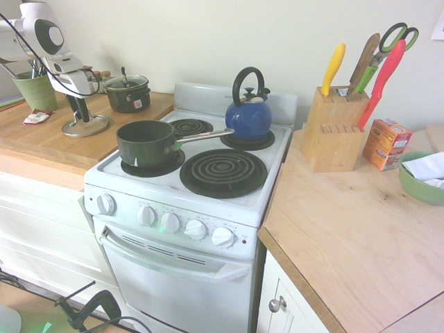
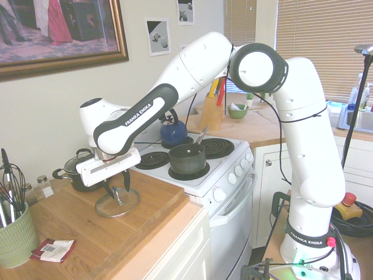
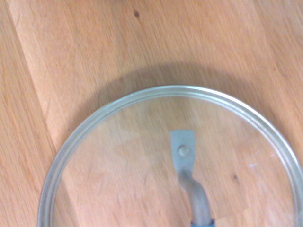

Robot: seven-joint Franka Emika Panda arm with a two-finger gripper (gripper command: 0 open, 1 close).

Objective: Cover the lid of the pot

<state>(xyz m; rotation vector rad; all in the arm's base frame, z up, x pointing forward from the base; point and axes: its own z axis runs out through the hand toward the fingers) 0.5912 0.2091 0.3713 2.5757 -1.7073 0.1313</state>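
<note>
The white Franka arm reaches out over the wooden tabletop [image 2: 87, 233], its forearm sloping down and its wrist turned so that the tool [image 2: 116, 188] points straight down above the lid [image 2: 117, 202]. The two dark fingers [image 2: 126, 181] of the tool straddle the arched metal handle at the lid's centre, standing partly apart with a gap visible on either side of it; whether they press the handle cannot be told. The lid, a round clear glass disc with a silver metal rim, lies flat on the tabletop, to the stove's side where the arm works. In the wrist view the lid [image 3: 142, 161] fills the lower part of the picture, the wood grain showing through the glass and the riveted foot of the handle [image 3: 182, 151] rising toward the camera. The pot [image 1: 146, 142], a dark green saucepan with straight sides and one long silver handle, stands uncovered on a front coil burner of the white stove [image 1: 187, 229], well apart from the lid. Behind the lid, against the wall, sits a wider dark pot [image 1: 127, 92] with a red label and its own black-knobbed lid. A blue kettle [image 1: 248, 114] rests on a rear burner of the stove. On the far side of the stove from the lid stand a wooden knife block [image 1: 333, 128], an orange box [image 1: 386, 142] and a green bowl [image 1: 420, 184]. A green utensil cup [image 2: 16, 236] stands near the lid on the tabletop.
</note>
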